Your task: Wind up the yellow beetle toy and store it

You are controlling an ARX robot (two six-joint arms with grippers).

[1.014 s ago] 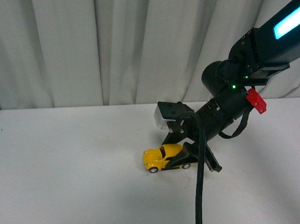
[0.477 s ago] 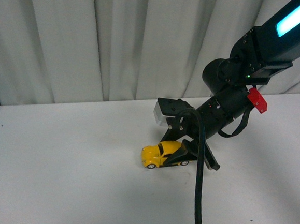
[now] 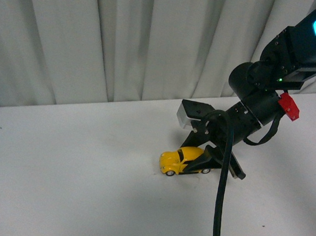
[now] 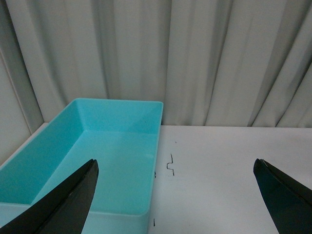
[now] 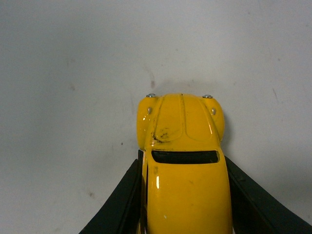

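The yellow beetle toy (image 3: 178, 160) stands with its wheels on the white table (image 3: 76, 188), nose to the left in the front view. My right gripper (image 3: 199, 164) reaches down from the right and is shut on the car's rear half. In the right wrist view the yellow beetle toy (image 5: 183, 165) fills the middle, with a black finger (image 5: 122, 204) pressed against each side. My left gripper (image 4: 175, 195) is open above the table, nothing between its black fingertips (image 4: 73, 200), and does not show in the front view.
A turquoise bin (image 4: 58, 161) sits against the curtain in the left wrist view, beside my left gripper. Small black marks (image 4: 170, 165) lie on the table near the bin's corner. Grey-white curtains (image 3: 126, 39) close off the back. A black cable (image 3: 219, 210) hangs from the right arm.
My right gripper has dragged the beetle toy to the right across the table, by roughly a fifth of the car's length. The grip has not changed.
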